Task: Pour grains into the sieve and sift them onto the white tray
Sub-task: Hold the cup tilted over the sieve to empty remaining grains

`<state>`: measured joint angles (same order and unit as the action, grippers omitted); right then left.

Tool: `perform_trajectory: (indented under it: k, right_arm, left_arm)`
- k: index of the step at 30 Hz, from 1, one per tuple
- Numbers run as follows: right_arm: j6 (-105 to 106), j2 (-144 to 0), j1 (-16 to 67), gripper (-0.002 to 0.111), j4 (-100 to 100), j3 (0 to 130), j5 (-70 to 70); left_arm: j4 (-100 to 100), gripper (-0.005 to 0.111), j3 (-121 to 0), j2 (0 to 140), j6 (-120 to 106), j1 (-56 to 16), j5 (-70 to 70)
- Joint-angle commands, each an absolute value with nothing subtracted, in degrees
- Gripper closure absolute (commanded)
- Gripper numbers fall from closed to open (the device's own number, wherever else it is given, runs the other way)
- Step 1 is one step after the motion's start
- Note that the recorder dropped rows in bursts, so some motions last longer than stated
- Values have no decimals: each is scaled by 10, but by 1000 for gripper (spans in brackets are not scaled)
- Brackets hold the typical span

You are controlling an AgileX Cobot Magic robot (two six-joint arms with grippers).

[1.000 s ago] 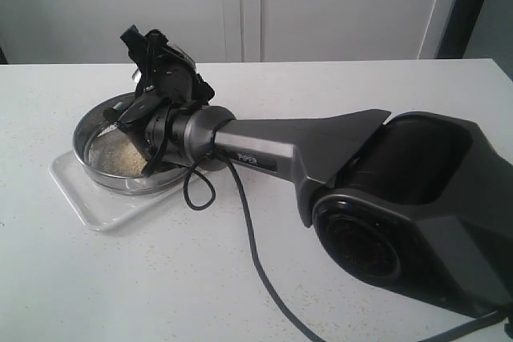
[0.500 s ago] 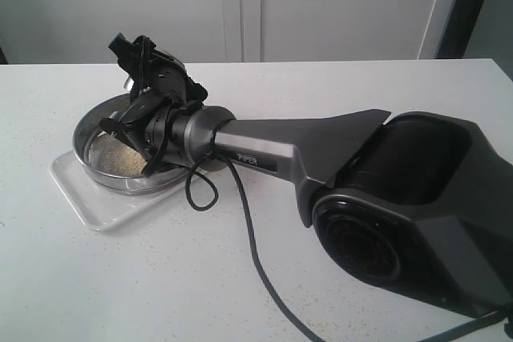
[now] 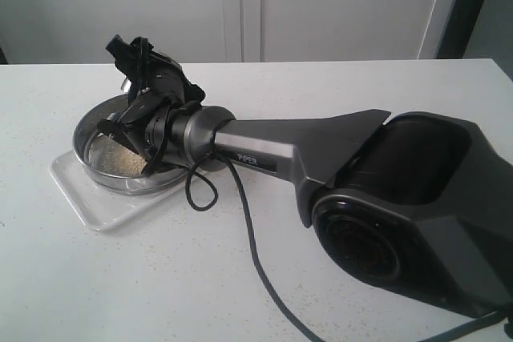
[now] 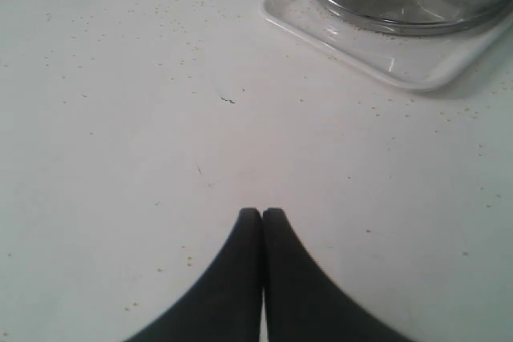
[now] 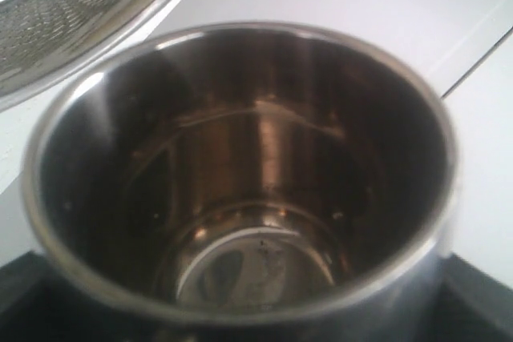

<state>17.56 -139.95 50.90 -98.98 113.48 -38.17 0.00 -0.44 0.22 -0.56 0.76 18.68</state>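
Over the last second the right gripper [image 3: 127,118] has swung a little leftward and lower over the sieve [image 3: 112,180]; sieve and tray [image 3: 88,198] have not shifted. The table [image 3: 361,86] is white and finely speckled, with white panelled doors [image 3: 337,6] behind it and a dark post [image 3: 465,6] at the far right. The sieve lies flat, mouth up, on the tray, which sits askew with one corner toward the exterior camera. Grains [image 3: 120,162] lie heaped on the mesh. The right wrist view shows the cup [image 5: 264,150] best: its mouth faces the lens, the bore is bare but for a few specks, and black fingers clamp it at both sides beside the sieve's mesh. Only the left wrist view shows the left gripper [image 4: 262,212], tips pressed together on nothing, above bare table and well apart from the tray's corner.
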Motion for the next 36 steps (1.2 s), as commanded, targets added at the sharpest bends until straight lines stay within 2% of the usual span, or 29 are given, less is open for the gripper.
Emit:
perform_trajectory:
  k: [1,36]
  right_arm:
    - [177,-1395,513,108,-999,1141,-388]
    - [10,-1395,514,108,-999,1141,-422]
  left_arm:
    - [0,107,0,0,0,8,191]
    - [0,107,0,0,0,8,191]
